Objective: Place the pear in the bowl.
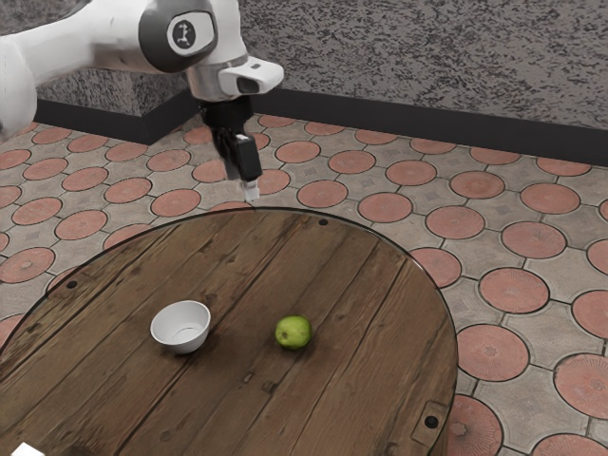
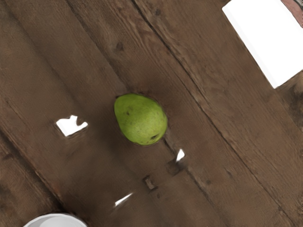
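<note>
1. My claw [image 1: 249, 190] hangs well above the table [image 1: 380, 285], clear of the pear [image 1: 294, 332] and the bowl [image 1: 181, 326]. I cannot tell whether it is open or closed.
2. The pear lies on the table, between the bowl and the table's edge at the exterior view's right. The bowl stands upright beside it, apart from it, on the exterior view's left.
3. What matters most now is how the pear lies beneath me. My wrist view looks down on it near the middle, so I judge that the way to it is chiefly downward, with a little sideways correction.
4. Its long axis runs roughly with the planks and roughly crosswise to the line toward the bowl. The dark blossom spot marks the broader end; the other end tapers.
5. I judge the step in hand to be the approach: the pear is not in the bowl, and the carry is all to come.
6. I should descend open and close across the planks, on the pear's flanks. Taken at the taper, it could slip or roll; a centred pinch around its fuller body should hold better.
</note>
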You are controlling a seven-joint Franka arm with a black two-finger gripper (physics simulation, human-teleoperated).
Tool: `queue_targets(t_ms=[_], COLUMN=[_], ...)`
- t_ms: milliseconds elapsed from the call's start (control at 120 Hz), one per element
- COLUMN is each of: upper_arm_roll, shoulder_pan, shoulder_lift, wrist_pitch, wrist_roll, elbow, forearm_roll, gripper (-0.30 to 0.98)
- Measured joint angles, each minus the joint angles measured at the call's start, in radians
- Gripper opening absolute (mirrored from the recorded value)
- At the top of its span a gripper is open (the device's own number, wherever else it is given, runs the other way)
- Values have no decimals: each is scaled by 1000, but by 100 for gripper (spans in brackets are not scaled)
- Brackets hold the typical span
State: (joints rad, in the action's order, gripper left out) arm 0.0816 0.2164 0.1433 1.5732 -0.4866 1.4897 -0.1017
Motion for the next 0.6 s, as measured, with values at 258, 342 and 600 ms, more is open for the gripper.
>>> queue_targets(t_ms=[258, 342, 600], upper_arm_roll=[1, 1, 3], shoulder_pan=[49, 54, 50], shoulder_lift=[47, 93, 187], wrist_pitch=[235, 312, 488], wrist_roll=[204, 269, 489], elbow=[250, 272, 377], forearm_roll=[8, -2, -109], gripper=[69, 69, 69])
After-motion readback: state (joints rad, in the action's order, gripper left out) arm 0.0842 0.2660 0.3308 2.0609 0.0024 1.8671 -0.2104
